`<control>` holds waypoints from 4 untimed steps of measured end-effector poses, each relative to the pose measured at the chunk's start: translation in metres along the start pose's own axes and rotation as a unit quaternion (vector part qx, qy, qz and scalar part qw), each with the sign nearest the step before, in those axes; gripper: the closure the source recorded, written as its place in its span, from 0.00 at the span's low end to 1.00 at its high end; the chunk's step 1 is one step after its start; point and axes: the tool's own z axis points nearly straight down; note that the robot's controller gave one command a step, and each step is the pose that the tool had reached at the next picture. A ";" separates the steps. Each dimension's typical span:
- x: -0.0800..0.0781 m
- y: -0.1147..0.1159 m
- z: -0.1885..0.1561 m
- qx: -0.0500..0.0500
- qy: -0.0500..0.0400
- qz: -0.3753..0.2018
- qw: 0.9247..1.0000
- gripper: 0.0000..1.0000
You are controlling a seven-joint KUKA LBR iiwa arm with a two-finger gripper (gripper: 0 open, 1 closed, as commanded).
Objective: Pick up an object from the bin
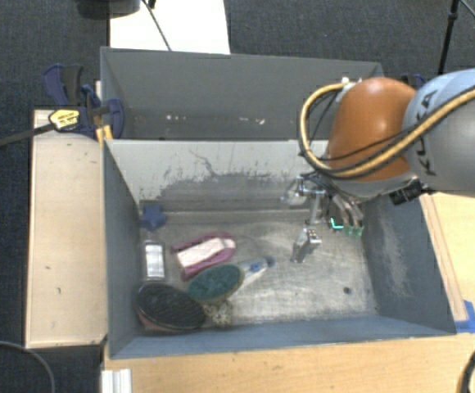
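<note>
My gripper [304, 247] hangs over the bare floor in the middle of the bin, right of the loose things. Nearest to it is a small clear and blue pen-like piece [256, 266], a little to its lower left and apart from it. Further left lie a dark green round scrubber [215, 282] and a pink and white object [205, 252]. Nothing shows at the gripper's tip.
Along the bin's left side lie a black round brush [168, 308], a small clear block [154, 259] and a blue scrap [151, 217]. A tan bit [219, 312] sits under the green scrubber. The arm with its orange cover reaches in from the right.
</note>
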 end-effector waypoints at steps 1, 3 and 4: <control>0.048 0.095 0.076 0.000 -0.006 -0.110 0.994 0.00; 0.094 0.078 0.033 0.000 -0.002 0.055 0.998 0.00; 0.086 0.088 0.076 -0.001 -0.006 0.125 0.992 0.00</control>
